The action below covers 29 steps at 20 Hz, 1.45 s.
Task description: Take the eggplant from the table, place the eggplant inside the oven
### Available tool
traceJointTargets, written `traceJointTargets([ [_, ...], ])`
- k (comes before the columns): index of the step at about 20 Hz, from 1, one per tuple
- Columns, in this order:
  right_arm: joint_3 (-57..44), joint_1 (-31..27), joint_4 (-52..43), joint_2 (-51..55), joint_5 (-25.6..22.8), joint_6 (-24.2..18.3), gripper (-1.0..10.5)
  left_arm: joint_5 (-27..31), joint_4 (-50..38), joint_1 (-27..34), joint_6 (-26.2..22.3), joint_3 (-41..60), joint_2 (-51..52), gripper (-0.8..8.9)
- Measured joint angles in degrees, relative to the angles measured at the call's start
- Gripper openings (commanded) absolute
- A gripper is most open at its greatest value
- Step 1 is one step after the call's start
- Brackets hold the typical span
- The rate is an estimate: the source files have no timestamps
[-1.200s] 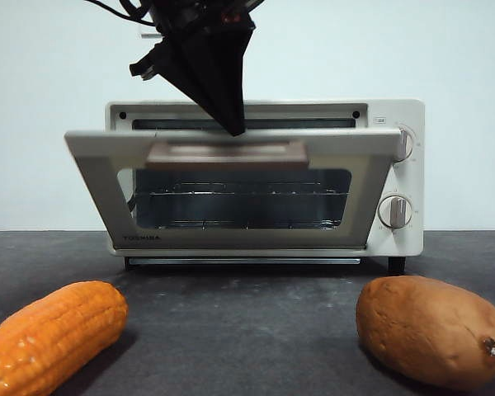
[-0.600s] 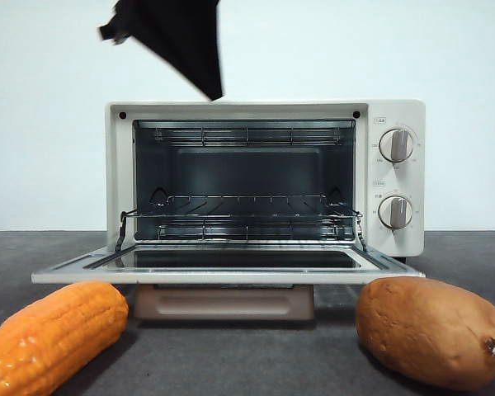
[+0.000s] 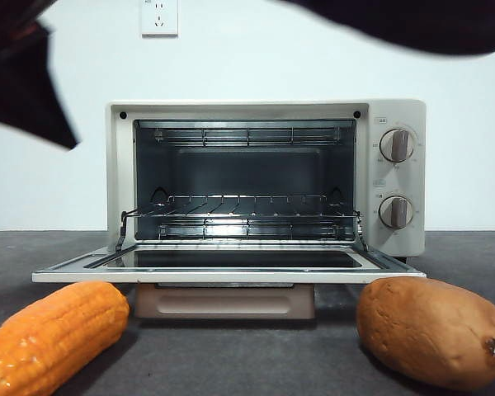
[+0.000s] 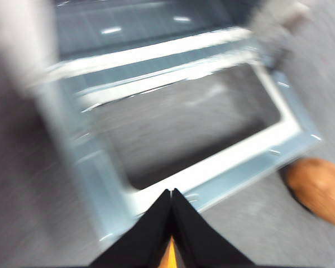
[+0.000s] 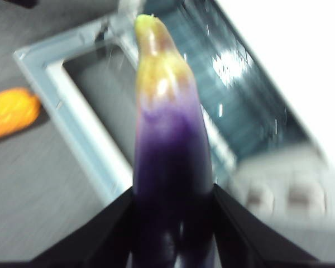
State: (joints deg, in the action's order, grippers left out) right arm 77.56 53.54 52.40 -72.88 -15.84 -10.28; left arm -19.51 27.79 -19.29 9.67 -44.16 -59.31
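While oven [image 3: 264,186] door stays down, left end effector [image 4: 171,192] pinched together, withdrawn sideways; right end effector [image 5: 173,192] clamping eggplant [image 5: 167,151], newly overhead

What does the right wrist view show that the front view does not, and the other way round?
Only the right wrist view shows the eggplant plainly, purple with a yellowish stem end, clamped between the right gripper jaws above the open door. Only the front view shows the oven cavity head-on with its wire rack, the sweet potato and a wall socket. Both show the oven, the lowered door and the orange corn cob on the table.
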Motion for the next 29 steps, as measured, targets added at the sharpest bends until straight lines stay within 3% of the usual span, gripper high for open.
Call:
traceJointTargets([
  [4, 0.00, -0.02, -11.98, -9.33, -5.60, -7.50, 1.3, -10.95, -5.53, 12.63, 3.19, 6.78, 3.15, 0.06],
  [6, 0.00, -0.02, -17.66, -13.79, -9.40, -11.72, 1.3, -13.44, -5.68, 16.59, 3.74, 7.48, 3.17, 0.06],
  [10, 0.00, -0.24, -27.17, -21.94, -14.86, -21.11, 1.3, -16.37, -6.36, 18.95, 4.04, 7.50, 3.17, 0.06],
  [16, 0.00, -0.90, -35.41, -29.40, -19.69, -28.76, 1.3, -16.50, -6.38, 18.95, 4.04, 7.50, 3.17, 0.06],
  [21, 0.00, -2.73, -42.99, -34.40, -25.77, -31.67, 1.3, -16.52, -6.38, 18.95, 4.04, 7.50, 3.17, 0.06],
  [25, -0.02, -4.72, -44.15, -36.61, -26.21, -32.00, 1.4, -16.52, -6.34, 18.95, 4.04, 7.50, 3.17, 0.06],
  [29, 0.00, -5.11, -44.17, -36.98, -26.05, -31.02, 2.2, -16.55, -6.36, 18.95, 4.02, 7.50, 3.17, 0.06],
])
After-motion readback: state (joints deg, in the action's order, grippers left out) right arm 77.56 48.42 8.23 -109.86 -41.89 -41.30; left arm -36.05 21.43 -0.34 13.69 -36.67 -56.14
